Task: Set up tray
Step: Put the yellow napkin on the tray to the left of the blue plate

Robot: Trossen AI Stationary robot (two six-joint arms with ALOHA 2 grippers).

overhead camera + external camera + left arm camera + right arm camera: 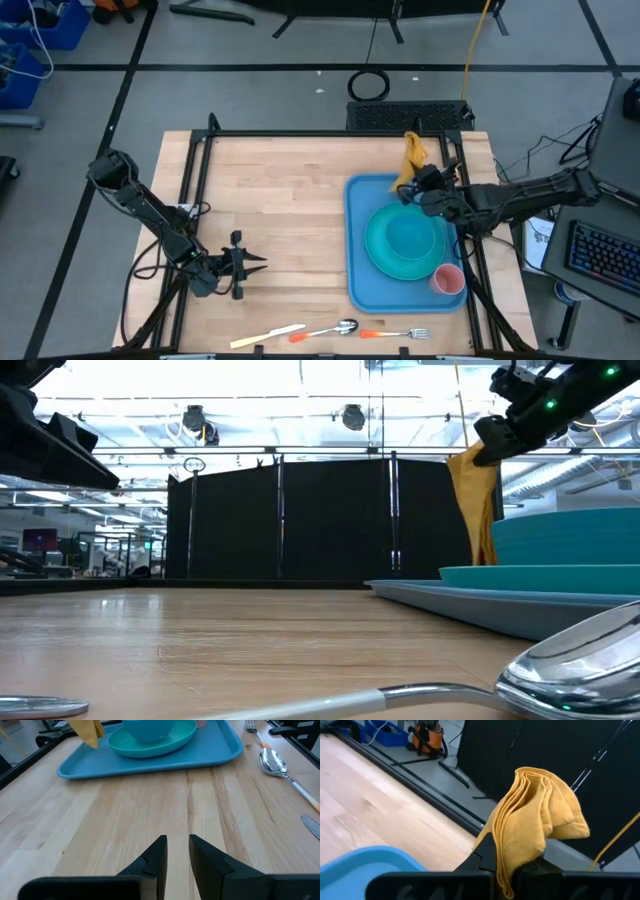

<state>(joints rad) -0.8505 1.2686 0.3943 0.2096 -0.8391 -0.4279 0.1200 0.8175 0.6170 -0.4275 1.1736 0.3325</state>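
Tray setting is at the napkin step: the right end effector (420, 182) is clamped on a folded yellow napkin (412, 157), its two fingers pinching the folded layers in the right wrist view while the free end of the cloth bulges out past them. In the high view that end effector hangs over the far edge of the blue tray (358, 250), with the napkin reaching out beyond the tray's far rim toward the far edge of the tabletop (270, 220); in the low view the cloth hangs clear of the tray. The tray lies on the right half of the tabletop, its long side running near to far, and it carries a turquoise plate (380, 258) with a bowl (415, 236) on it and a pink cup (447, 279) at the tray's near right corner. Bare tray floor shows along the left side and at the far end, so the next move likely calls for bringing the napkin down onto one of those strips, low enough to lie flat and clear of the plate's rim, before the fingers part. A knife (266, 336), a spoon (335, 328) and a fork (398, 333) are lined up along the near edge, not yet on the tray. The left end effector (258, 263) waits near the near left part of the tabletop, fingers slightly apart and empty.
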